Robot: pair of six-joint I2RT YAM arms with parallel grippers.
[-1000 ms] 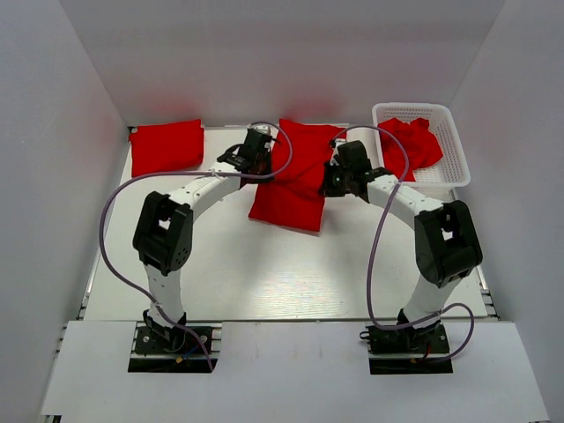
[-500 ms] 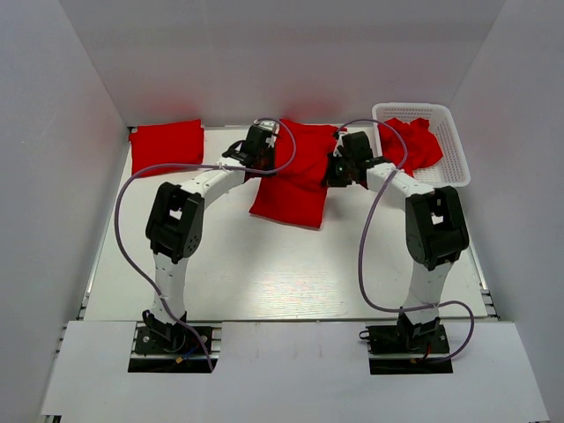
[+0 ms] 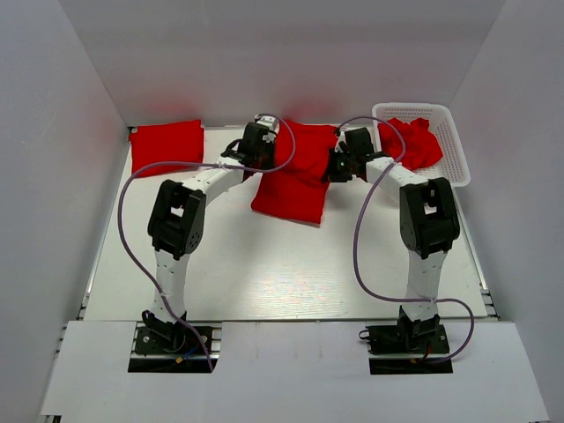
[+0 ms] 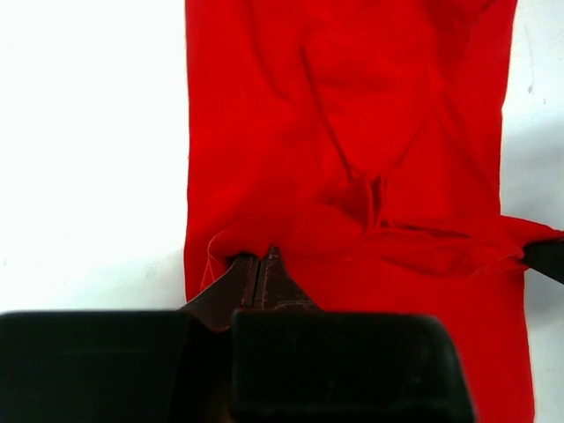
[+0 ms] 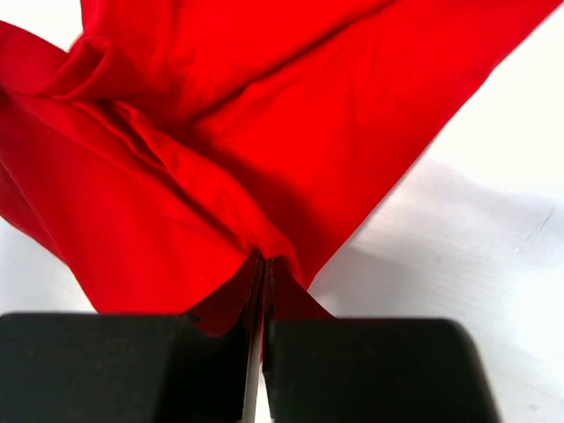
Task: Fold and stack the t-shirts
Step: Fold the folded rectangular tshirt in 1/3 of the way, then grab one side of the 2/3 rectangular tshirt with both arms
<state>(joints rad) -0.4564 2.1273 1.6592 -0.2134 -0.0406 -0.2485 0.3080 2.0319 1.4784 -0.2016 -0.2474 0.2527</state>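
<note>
The left arm (image 3: 176,225) and right arm (image 3: 427,220) stretch over the white desk (image 3: 264,264), left jaws and right jaws each clenched on a side edge of the plain red cloth t-shirt (image 3: 295,181) at twelve o'clock. Three shirts in all: a folded red t-shirt (image 3: 167,147) at ten o'clock, a crumpled red t-shirt (image 3: 412,141) in the white plastic lattice basket (image 3: 445,174) at one o'clock.

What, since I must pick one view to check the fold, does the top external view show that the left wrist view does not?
Only the top external view: the folded t-shirt at the far left, the white basket with a crumpled t-shirt in it, and both arms whole. Only the left wrist view: the left gripper shut on a fold of the middle t-shirt near its left edge. Both: that middle t-shirt on the table, and the right gripper at its right side.
</note>
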